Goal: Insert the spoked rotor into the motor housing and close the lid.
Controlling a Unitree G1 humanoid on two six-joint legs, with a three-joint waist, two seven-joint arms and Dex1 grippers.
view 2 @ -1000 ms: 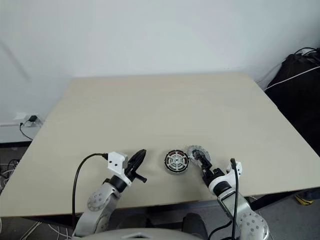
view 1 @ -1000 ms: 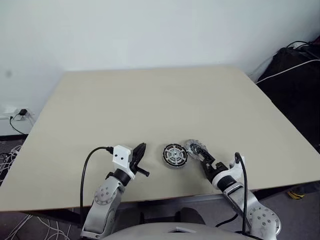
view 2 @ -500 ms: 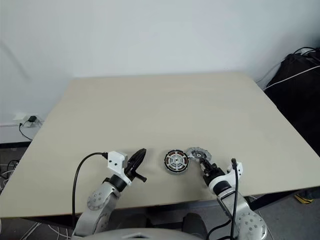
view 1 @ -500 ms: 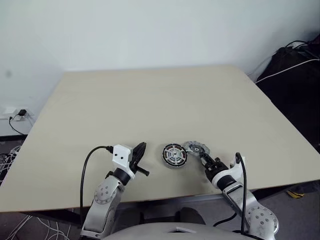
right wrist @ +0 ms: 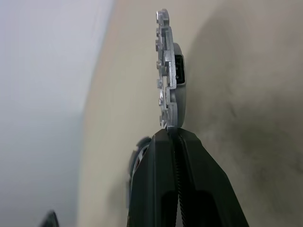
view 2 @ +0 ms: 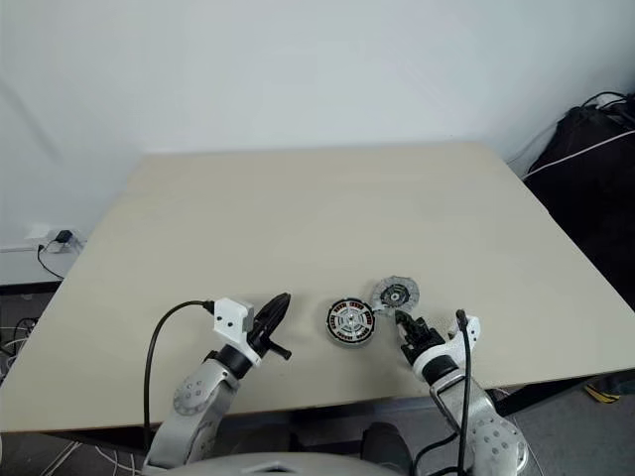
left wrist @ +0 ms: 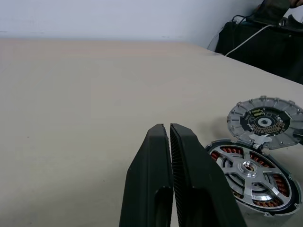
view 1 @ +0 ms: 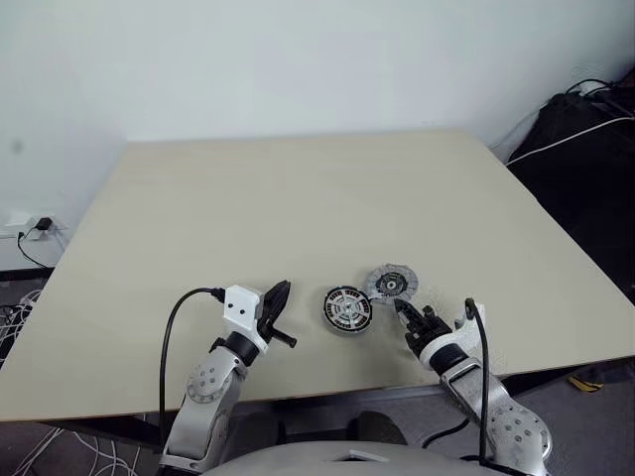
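While the left gripper's fingers [left wrist: 163, 170] stay pressed together, the lid [view 1: 391, 283] lies flat, face up, beside the motor housing [view 1: 346, 307].

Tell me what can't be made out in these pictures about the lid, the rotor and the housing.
- The lid: the right wrist view is edge-on, so both faces are hidden. The right pincer, shut on its rim, covers that spot.
- The spoked rotor: in the right wrist view, the shut right pincer hides most of it.
- The motor housing: too small in the head views to judge seating.
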